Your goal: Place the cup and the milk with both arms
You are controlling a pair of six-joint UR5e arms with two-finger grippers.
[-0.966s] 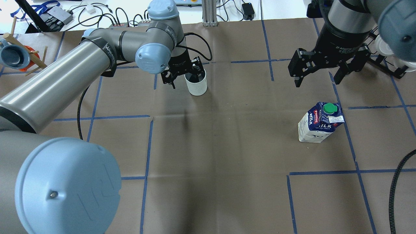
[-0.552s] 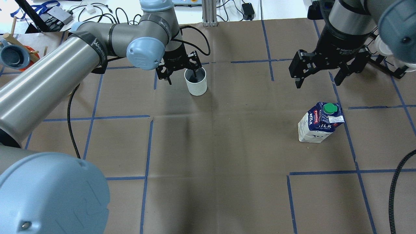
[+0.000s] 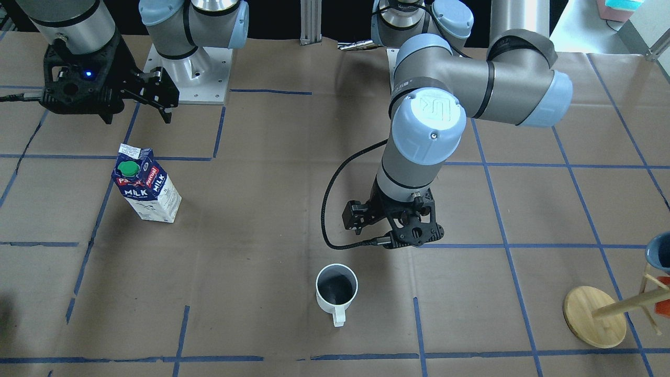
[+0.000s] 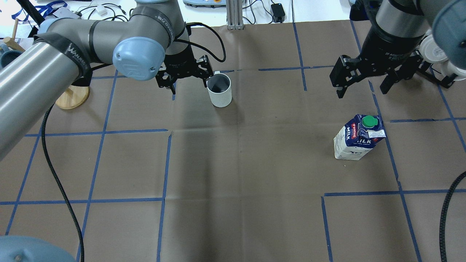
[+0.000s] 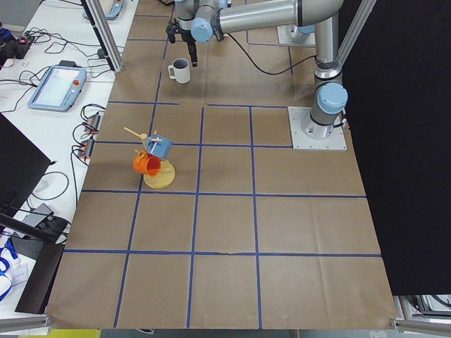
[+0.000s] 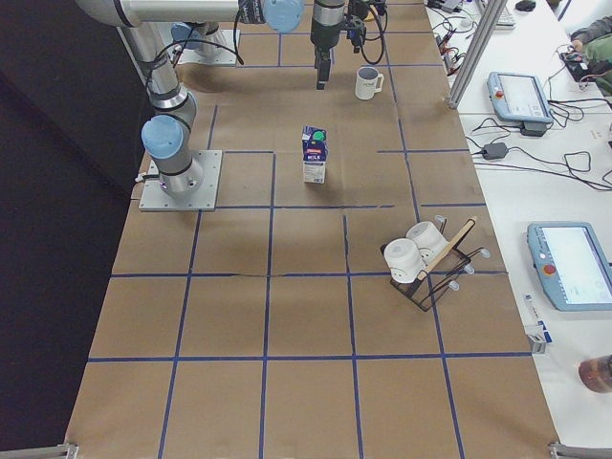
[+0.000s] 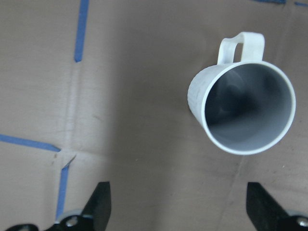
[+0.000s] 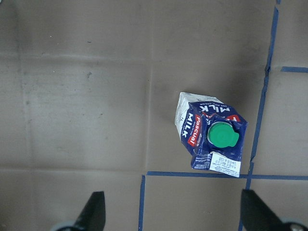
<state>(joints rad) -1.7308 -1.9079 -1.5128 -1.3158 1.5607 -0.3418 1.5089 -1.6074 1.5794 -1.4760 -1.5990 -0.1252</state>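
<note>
Toward the upper middle of the overhead view, the cup (image 4: 219, 91) stands upright on the desk (image 4: 255, 163), and nothing grips it. Seen from the front, its handle (image 3: 339, 315) points to the lower edge of the frame. Just left of the cup in the overhead picture, the left gripper (image 4: 187, 83) hangs with fingers spread apart, holding nothing. Its wrist view shows the cup at upper right, clear of both fingertips. At the right of the overhead frame, the milk (image 4: 358, 140) stands upright beside a blue tape line (image 4: 387, 145), green cap (image 4: 370, 121) on top. Higher in the picture, the right gripper (image 4: 361, 91) hovers with fingers wide apart, empty and apart from the milk.
</note>
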